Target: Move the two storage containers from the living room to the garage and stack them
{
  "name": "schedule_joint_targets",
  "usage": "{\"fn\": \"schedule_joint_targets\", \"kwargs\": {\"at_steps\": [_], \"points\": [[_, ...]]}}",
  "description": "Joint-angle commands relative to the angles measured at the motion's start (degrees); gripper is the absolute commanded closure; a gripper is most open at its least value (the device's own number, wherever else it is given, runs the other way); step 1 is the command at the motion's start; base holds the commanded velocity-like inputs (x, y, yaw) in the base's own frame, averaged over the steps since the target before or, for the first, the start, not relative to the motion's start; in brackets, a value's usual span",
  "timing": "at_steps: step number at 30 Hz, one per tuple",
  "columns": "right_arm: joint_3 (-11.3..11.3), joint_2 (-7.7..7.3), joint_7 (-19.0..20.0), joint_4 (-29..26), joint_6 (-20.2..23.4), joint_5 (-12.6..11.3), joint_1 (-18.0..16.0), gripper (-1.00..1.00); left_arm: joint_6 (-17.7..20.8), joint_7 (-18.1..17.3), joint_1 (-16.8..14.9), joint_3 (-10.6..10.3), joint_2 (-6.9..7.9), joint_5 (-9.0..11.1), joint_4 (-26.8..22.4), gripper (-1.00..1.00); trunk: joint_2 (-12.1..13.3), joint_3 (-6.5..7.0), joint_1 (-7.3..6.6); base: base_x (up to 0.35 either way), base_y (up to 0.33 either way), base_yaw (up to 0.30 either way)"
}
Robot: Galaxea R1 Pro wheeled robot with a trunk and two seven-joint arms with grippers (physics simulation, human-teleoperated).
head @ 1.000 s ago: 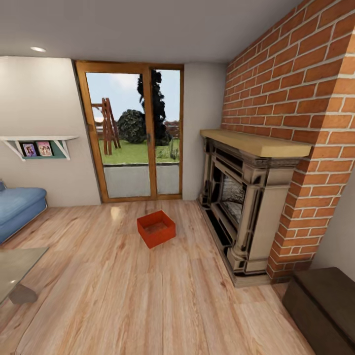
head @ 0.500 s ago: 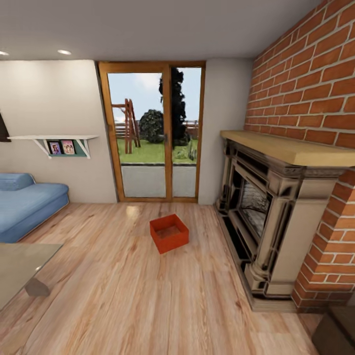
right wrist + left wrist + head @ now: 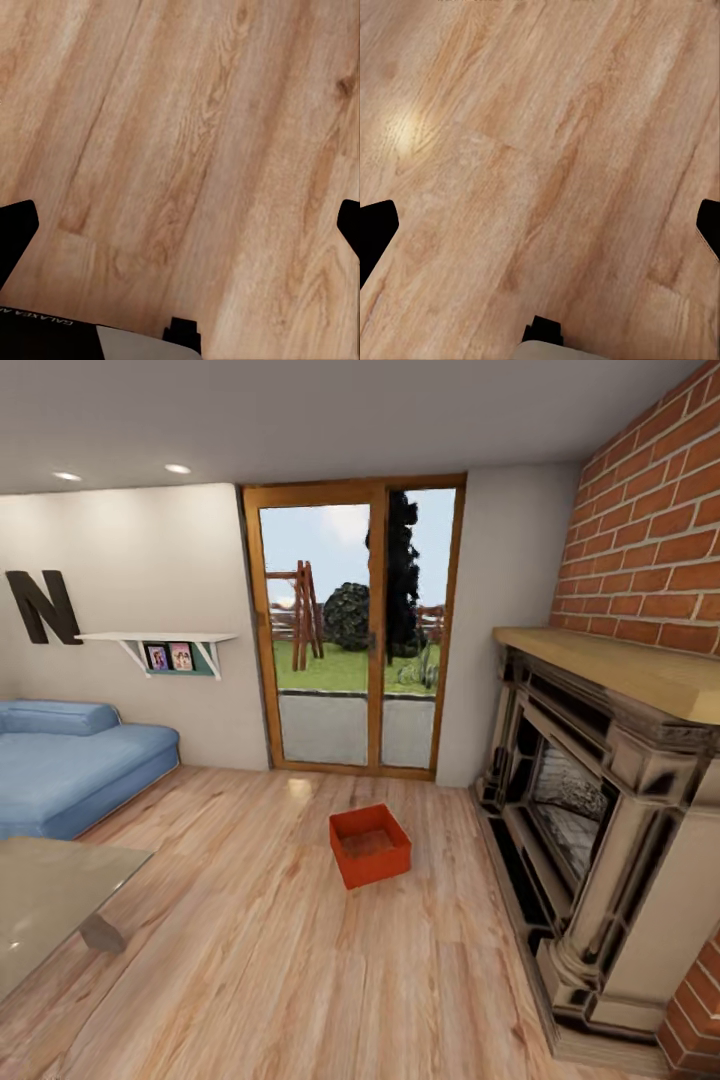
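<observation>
One orange-red storage container [image 3: 370, 845] sits open-topped on the light wood plank floor [image 3: 250, 950] of the living room, in front of the glass door and left of the fireplace, well ahead of me. My left gripper [image 3: 540, 225] hangs open over bare planks, its dark fingertips [image 3: 376, 229] wide apart at the picture's edges. My right gripper [image 3: 180, 225] is likewise open above the wood floor, with nothing between its fingers [image 3: 15, 225].
A brick fireplace [image 3: 600, 790] with a wooden mantel fills the right side. The blue sofa [image 3: 70, 765] stands at the left and a grey coffee table [image 3: 45, 895] at the near left. A glass patio door [image 3: 355, 630] is straight ahead.
The head view has swung left: the fireplace and container shifted right in the picture, and more of the sofa, table and left wall came into sight. The container has not moved on the floor.
</observation>
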Motion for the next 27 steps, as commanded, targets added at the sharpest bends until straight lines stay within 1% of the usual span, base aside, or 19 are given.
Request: {"fn": "schedule_joint_targets", "kwargs": {"at_steps": [1,27], "points": [[0.3,0.01,0.0,0.2,-0.4,0.3,-0.1,-1.00,-0.3,-0.1,-0.1,0.1,0.00,0.2,0.2,-1.00,-0.1,-0.10,0.05,0.318,-0.161,0.258],[0.3,0.01,0.0,0.2,-0.4,0.3,-0.1,-1.00,-0.3,-0.1,-0.1,0.1,-0.03,0.2,0.2,-1.00,-0.1,-0.10,0.05,0.318,-0.161,0.258]]}}
